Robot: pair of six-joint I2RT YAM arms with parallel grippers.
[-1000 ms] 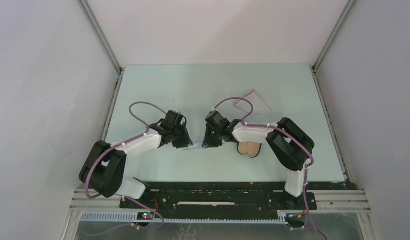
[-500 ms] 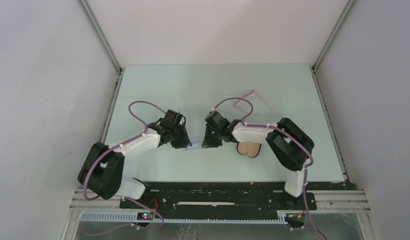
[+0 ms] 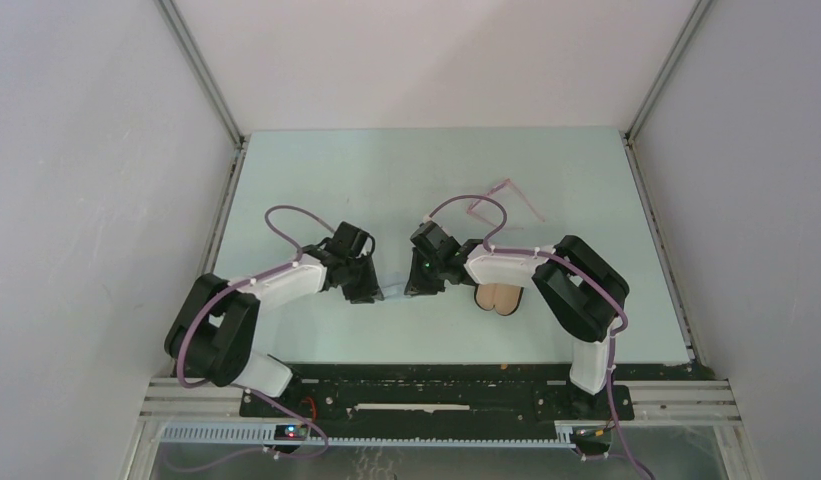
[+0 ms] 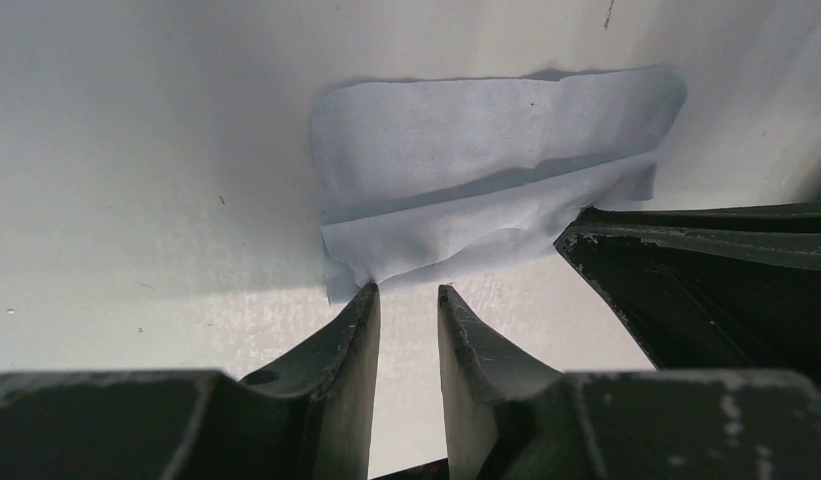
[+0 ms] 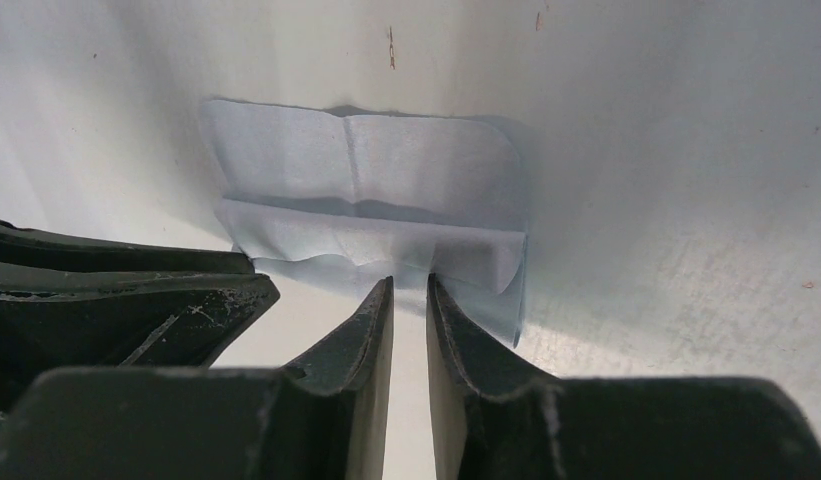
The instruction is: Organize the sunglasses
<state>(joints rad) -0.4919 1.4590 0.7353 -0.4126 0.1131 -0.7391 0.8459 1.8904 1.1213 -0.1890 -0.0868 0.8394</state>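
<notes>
Barely parted, left pincer (image 4: 408, 295) and right pincer (image 5: 411, 285) border blue cloth (image 4: 486, 150); sunglasses (image 3: 489, 194) lie apart.

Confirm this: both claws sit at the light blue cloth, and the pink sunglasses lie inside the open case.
Wrong on the sunglasses: the top external view shows them on the bare table, farther back than the case and apart from it. The left claw and right claw do sit at the light blue cloth.

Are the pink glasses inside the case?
No, the sunglasses lie on the table, apart from the tan-lined case.
</notes>
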